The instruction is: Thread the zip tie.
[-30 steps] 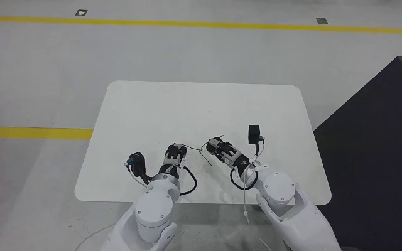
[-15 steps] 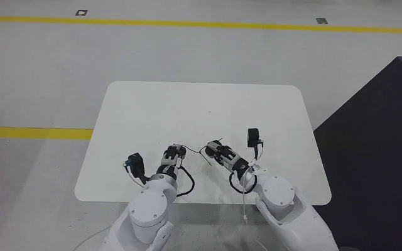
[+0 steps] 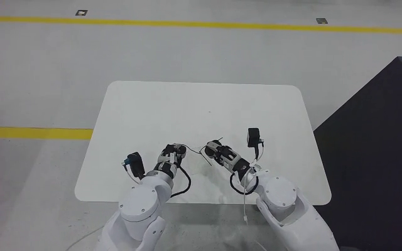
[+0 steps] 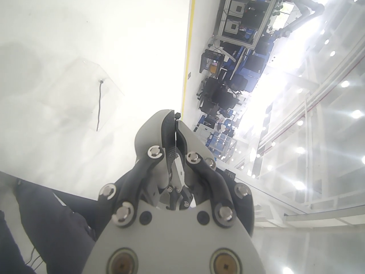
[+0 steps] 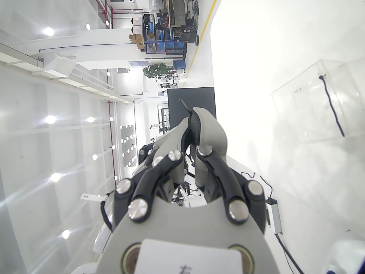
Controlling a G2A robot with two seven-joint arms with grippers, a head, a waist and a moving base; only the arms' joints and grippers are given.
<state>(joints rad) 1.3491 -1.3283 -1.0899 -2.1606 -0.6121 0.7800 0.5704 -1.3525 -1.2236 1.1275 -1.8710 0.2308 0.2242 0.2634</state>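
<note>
On white table (image 3: 207,106), left tool (image 3: 178,149) and right tool (image 3: 211,148) each pinching black zip tie (image 3: 204,157), yellow-lined grey floor (image 3: 188,56)

By the near edge of the worktop (image 3: 207,106), the left end effector (image 3: 178,149) and right end effector (image 3: 210,148) face tip to tip; a thin tie (image 3: 200,151) crowds the narrow gap above a clear box (image 5: 302,106). Passage runs across the far half and both sides. A dark panel (image 3: 370,125) bounds the right.
</note>
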